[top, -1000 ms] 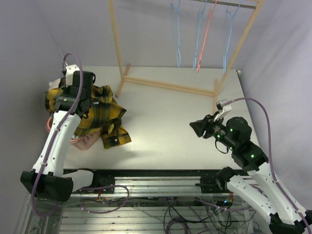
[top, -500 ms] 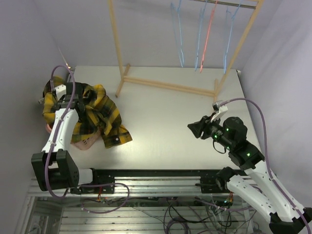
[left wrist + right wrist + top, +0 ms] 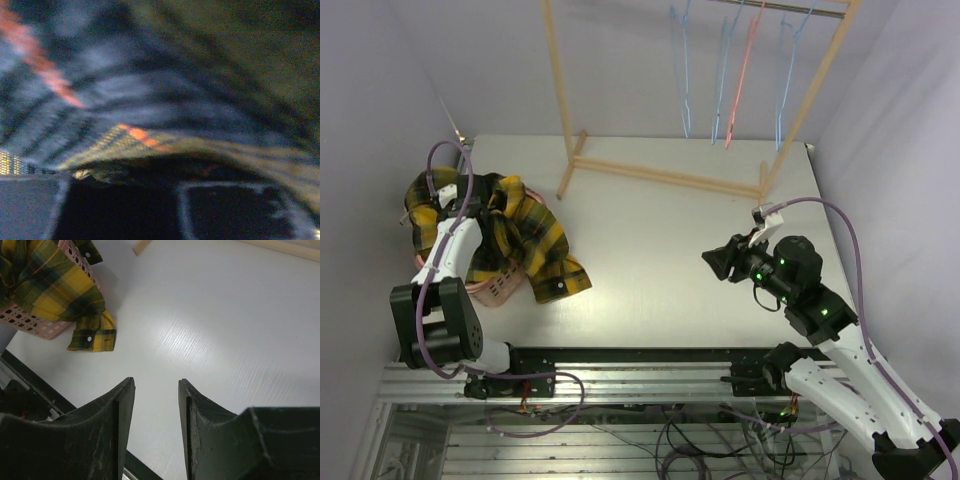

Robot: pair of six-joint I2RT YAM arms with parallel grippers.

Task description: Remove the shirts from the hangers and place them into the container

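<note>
Yellow-and-black plaid shirt (image 3: 525,240) sits heaped over the pink basket (image 3: 492,291) at the left of the top frame. It is mostly in the basket and partly spilling over the rim. One sleeve cuff (image 3: 560,282) hangs outside and lies on the table (image 3: 660,220), just right of the basket. The right wrist view shows the same cuff (image 3: 92,337) in the upper left, flat on the table beside the slotted basket wall (image 3: 35,322).

Left arm (image 3: 455,250) reaches up the left side of the frame, and its end goes down into the shirt pile. Left gripper is buried in cloth, only slightly open, and I cannot tell whether it is holding anything. The left wrist view is only blurred fabric, pressed very close: grey-and-dark checked cloth (image 3: 125,100) with a yellow plaid edge (image 3: 150,142) below it.

Right gripper (image 3: 715,262) hovers over bare table at centre right, well apart from the basket. Its fingers (image 3: 120,410) stand moderately apart with nothing between them.

Hangers (image 3: 725,80) hang bare at top centre on the wooden rack (image 3: 563,90). Several are light blue and one is pink-red (image 3: 745,70).
</note>
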